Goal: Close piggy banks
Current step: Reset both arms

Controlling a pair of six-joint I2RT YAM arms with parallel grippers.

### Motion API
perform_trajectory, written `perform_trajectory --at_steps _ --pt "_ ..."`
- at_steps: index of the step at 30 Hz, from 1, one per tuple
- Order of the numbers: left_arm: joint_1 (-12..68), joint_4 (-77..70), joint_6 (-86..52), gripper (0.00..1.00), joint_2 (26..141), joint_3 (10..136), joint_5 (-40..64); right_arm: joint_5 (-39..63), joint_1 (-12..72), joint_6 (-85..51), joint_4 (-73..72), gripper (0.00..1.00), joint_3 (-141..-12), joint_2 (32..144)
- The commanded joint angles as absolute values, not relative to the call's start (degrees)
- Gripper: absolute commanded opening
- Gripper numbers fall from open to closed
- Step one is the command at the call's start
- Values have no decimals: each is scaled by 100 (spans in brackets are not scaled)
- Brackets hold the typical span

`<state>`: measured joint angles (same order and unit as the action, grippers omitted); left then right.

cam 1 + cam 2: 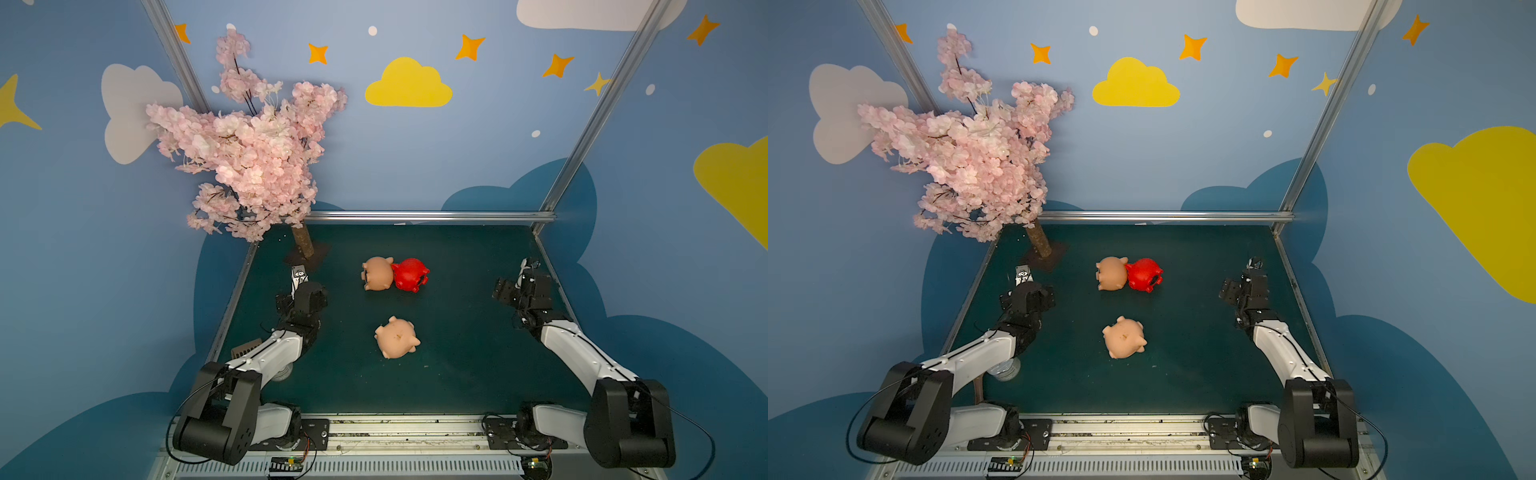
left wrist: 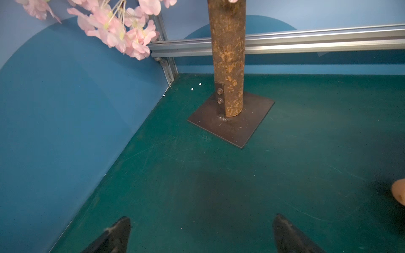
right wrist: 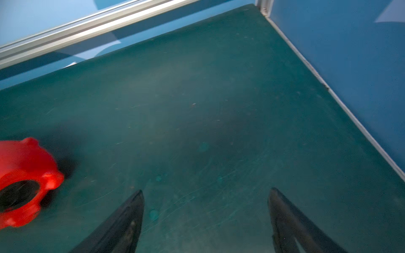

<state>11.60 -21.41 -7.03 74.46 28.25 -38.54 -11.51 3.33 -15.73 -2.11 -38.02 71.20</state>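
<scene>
Holding nothing: left gripper spread before tree base plate, right gripper spread over green mat near red piggy bank touching peach piggy bank.

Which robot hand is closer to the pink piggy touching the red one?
Left. The left gripper hangs beside the pink piggy bank, by the tree; the right gripper is farther, beyond the red piggy bank.

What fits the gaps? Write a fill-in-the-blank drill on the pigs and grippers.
The ___ piggy bank touches the far peach piggy bank.
The table holds ___ piggy banks in all.
The left gripper and right gripper both stand ___.
The blossom tree stands nearest the ___ gripper.
Missing words: red, three, open, left.
</scene>
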Motion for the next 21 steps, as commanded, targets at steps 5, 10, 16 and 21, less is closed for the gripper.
perform_trajectory --at_steps 5,10,16,21 --pt "658 -3063 -615 100 7591 2346 -3120 -1615 200 -1266 -971 88 -3427 7471" --pt "455 -3864 -327 100 7933 2316 -2507 -1611 205 -964 -1991 88 -3002 7731" --pt "275 -4475 -273 100 8664 2419 -1823 -1046 244 -276 -2945 88 -2574 7616" --pt "230 -4434 -219 100 8659 2391 -1468 -681 241 -104 -3334 88 -2531 8024"
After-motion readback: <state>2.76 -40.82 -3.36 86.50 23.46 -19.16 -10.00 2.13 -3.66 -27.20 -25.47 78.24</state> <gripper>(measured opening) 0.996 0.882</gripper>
